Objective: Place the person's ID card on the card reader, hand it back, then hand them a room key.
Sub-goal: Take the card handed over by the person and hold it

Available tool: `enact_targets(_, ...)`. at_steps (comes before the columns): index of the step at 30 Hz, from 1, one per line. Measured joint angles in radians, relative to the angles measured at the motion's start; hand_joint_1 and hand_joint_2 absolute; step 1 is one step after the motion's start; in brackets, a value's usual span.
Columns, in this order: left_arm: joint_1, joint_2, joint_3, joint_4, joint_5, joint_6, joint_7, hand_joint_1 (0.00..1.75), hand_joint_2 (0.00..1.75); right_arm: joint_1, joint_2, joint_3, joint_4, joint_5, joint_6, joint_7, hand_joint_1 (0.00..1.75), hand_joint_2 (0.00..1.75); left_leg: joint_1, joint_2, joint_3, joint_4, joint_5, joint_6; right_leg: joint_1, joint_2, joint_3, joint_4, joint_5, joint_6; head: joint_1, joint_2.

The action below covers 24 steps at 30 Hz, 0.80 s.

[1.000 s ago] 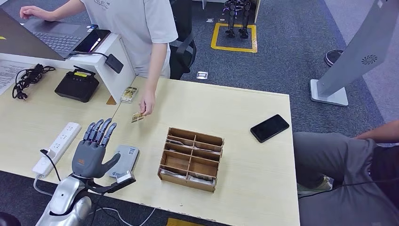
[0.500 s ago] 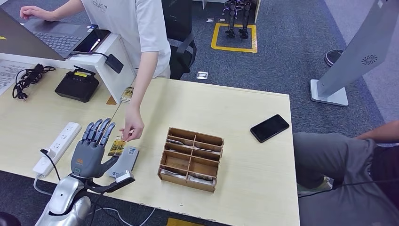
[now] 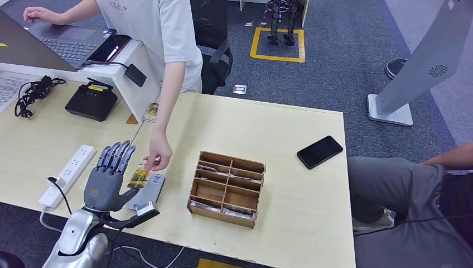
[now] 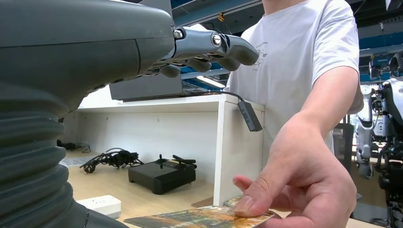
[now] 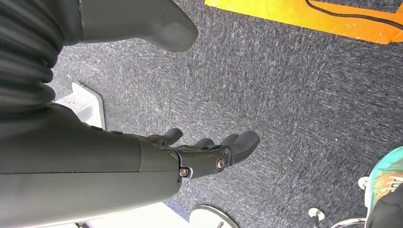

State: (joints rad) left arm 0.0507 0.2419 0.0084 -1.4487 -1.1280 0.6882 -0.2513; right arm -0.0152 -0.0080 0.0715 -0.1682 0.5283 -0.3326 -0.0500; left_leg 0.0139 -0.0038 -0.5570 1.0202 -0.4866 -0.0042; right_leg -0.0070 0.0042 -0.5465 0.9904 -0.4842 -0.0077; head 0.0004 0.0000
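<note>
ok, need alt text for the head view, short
A person's hand holds an ID card out beside the open left robot hand, just above the grey card reader on a pale wooden desk. A wooden compartment box and a black phone lie further right.

At lower left, the person's hand (image 3: 158, 157) and ID card (image 3: 139, 176) crowd the gap between the open left hand (image 3: 109, 177) and the wooden organizer (image 3: 226, 188) at centre, while bare desk (image 3: 262, 125) stays free across upper centre up to the phone (image 3: 319, 151).
</note>
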Motion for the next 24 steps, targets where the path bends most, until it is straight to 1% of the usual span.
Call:
enact_targets(3, 0.0, 0.0, 0.0, 0.0, 0.0, 0.0, 0.0, 0.0, 1.75, 0.0, 0.0, 0.0, 0.0, 0.001, 0.0, 0.0, 0.0, 1.75, 0.0, 0.0, 0.0, 0.0, 0.0, 0.0, 0.0, 0.0, 0.0, 0.0, 0.0, 0.0, 0.0, 0.0)
enact_targets(4, 0.0, 0.0, 0.0, 0.0, 0.0, 0.0, 0.0, 0.39, 1.75, 0.0, 0.0, 0.0, 0.0, 0.001, 0.0, 0.0, 0.0, 1.75, 0.0, 0.0, 0.0, 0.0, 0.0, 0.0, 0.0, 0.0, 0.0, 0.0, 0.0, 0.0, 0.0, 0.0)
enact_targets(7, 0.0, 0.0, 0.0, 0.0, 0.001, -0.001, 0.0, 1.7, 1.75, 0.0, 0.0, -0.001, 0.0, 0.001, 0.0, 0.0, 0.0, 1.75, 0.0, 0.0, 0.0, 0.0, 0.0, 0.0, 0.0, 0.0, 0.0, 0.0, 0.0, 0.0, 0.0, 0.0)
enact_targets(8, 0.0, 0.0, 0.0, 0.001, 0.002, -0.002, -0.001, 1.75, 1.75, 0.0, 0.0, -0.001, 0.0, 0.001, 0.0, 0.0, 0.0, 1.75, 0.0, 0.0, 0.0, 0.0, 0.0, 0.0, 0.0, 0.0, 0.0, 0.0, 0.0, 0.0, 0.0, 0.0)
enact_targets(24, 0.008, -0.004, 0.0, 0.006, 0.062, -0.016, -0.023, 1.75, 1.75, 0.0, 0.0, -0.003, 0.0, 0.007, 0.001, 0.001, 0.0, 1.75, 0.0, 0.0, 0.0, 0.0, 0.0, 0.0, 0.0, 0.0, 0.0, 0.0, 0.0, 0.0, 0.0, 0.0)
